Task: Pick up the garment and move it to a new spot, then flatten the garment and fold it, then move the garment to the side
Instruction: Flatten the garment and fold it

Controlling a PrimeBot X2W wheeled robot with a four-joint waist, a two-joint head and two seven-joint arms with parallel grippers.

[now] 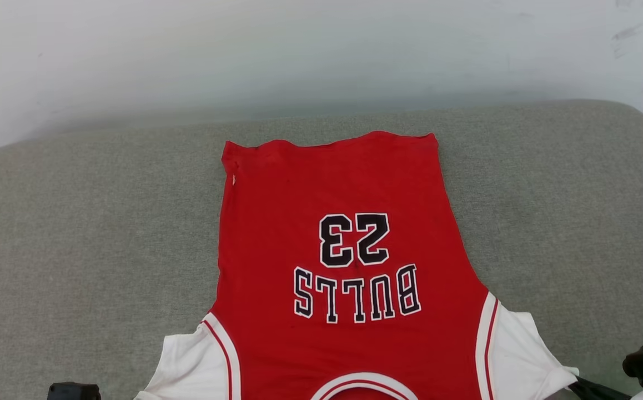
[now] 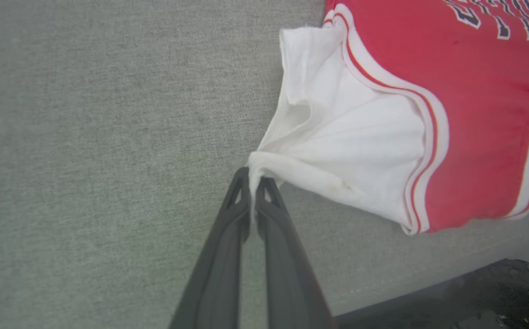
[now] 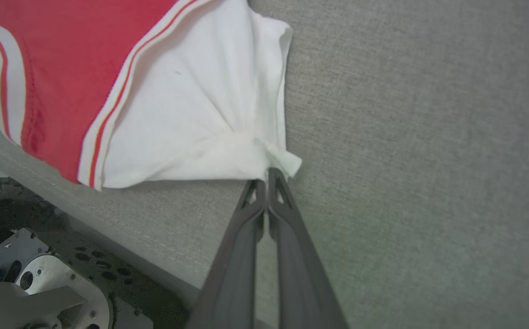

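The garment [image 1: 349, 233], a red jersey with white sleeves and a black number 23, lies spread flat on the grey cushion, its collar toward me and its hem away. In the left wrist view my left gripper [image 2: 253, 180] is shut on the corner of one white sleeve [image 2: 337, 137], which is pulled to a point at the tips. My right gripper [image 3: 267, 180] is shut on the corner of the other white sleeve [image 3: 200, 114], likewise drawn taut. In the head view the right gripper's fingers [image 1: 591, 387] reach the sleeve tip at the lower right.
The grey fabric cushion [image 1: 77, 222] spreads wide on both sides of the jersey, with a pale wall [image 1: 299, 50] behind it. The cushion's front edge and my dark base [image 3: 40, 274] lie close below the sleeves.
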